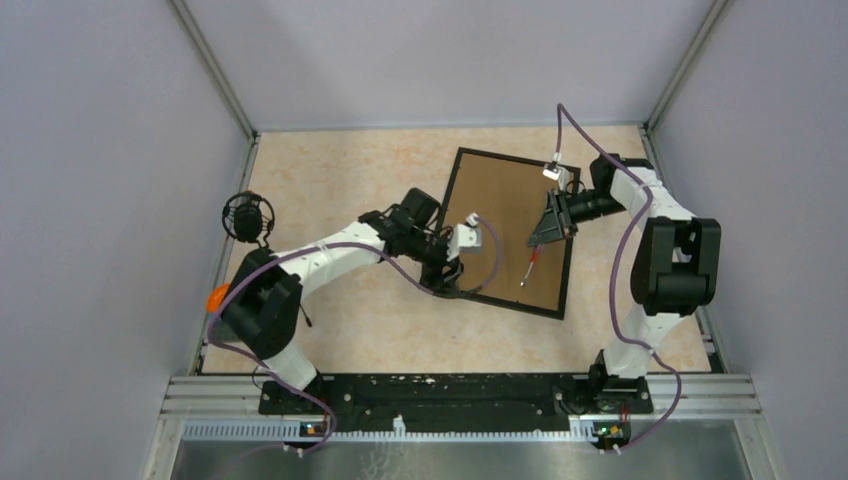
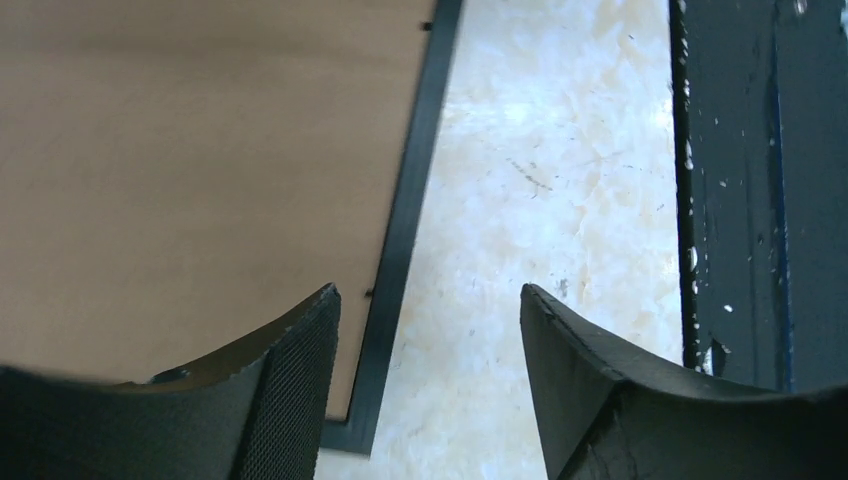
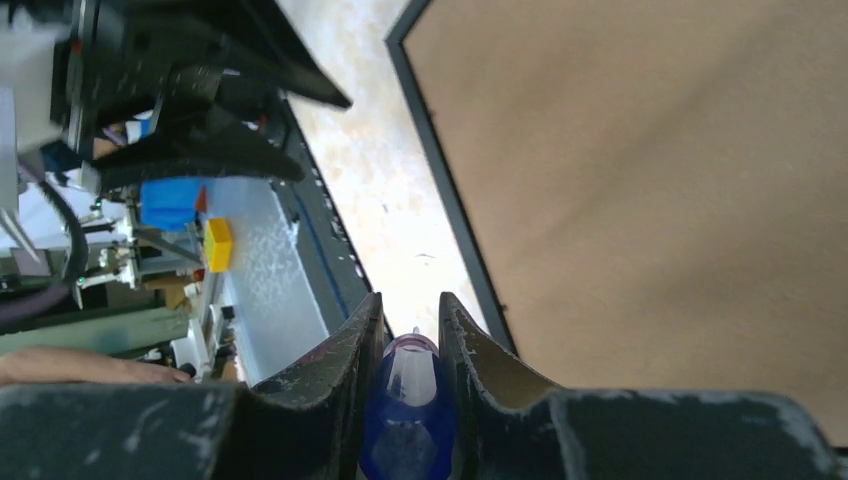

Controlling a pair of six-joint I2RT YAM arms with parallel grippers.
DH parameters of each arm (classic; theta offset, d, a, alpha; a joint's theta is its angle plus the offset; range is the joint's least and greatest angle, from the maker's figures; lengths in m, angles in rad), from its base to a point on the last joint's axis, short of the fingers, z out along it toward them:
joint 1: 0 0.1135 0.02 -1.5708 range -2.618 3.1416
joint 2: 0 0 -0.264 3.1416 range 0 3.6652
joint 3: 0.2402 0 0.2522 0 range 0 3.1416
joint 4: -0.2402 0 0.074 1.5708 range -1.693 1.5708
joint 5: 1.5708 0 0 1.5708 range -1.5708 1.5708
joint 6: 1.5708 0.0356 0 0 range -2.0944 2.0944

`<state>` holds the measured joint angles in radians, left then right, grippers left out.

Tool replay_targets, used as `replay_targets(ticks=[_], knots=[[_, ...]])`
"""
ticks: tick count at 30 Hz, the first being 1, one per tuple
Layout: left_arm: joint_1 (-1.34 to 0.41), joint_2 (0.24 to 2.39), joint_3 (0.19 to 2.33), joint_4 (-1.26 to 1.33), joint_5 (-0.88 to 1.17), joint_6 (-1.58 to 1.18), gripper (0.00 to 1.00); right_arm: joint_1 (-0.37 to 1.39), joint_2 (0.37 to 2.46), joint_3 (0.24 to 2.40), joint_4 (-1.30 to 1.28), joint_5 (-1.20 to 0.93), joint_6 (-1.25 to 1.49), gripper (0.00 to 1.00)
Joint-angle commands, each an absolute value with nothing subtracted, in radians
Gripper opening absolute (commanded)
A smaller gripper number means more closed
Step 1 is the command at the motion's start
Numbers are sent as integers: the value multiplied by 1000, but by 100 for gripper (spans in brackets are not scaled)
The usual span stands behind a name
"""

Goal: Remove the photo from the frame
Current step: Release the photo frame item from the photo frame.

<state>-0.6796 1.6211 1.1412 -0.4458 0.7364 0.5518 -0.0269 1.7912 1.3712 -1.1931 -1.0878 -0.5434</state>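
Where the two arms rise from the black rail (image 1: 450, 392) at 6 o'clock, a strip of bare table (image 1: 400, 335) lies open between the rail and the frame's nearest corner. One frame (image 1: 495, 190) lies back up toward 12 o'clock, skewed on the table, its brown board showing inside a thin black edge; the photo cannot be seen. At the frame's 8 o'clock corner the left gripper (image 2: 428, 300) is spread wide, one finger over the board and the other over the table, straddling the black edge. Over the frame's 3 o'clock side the right gripper (image 3: 410, 300) pinches one tool (image 3: 405, 400) by its blue handle, with the shaft slanting toward 7 o'clock above the board. Wide free table lies at the frame's 9 o'clock. Its 3 o'clock edge sits close to the right arm.
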Motion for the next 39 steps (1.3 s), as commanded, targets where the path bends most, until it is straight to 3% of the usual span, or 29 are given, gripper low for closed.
replay_targets(ticks=[1,8,15,30,35,39], knots=[[-773,1699,1202,-489,746,776,69,-35,1820,1418,-1124,-998,-551,0],[-853,1854,1308,-488,729,906,64,-36,1927,1489,-1097,-961,-533,0],[-891,1890,1281,-440,682,955,57,-33,2029,1520,-1140,-996,-588,0],[-909,1946,1256,-405,616,909,53,-5,1998,1331,-1033,-1045,-575,0],[-909,1959,1258,-409,582,910,43,-6,1973,1280,-960,-1049,-527,0],[-908,1968,1268,-447,529,938,29,-5,1964,1264,-929,-1077,-492,0]])
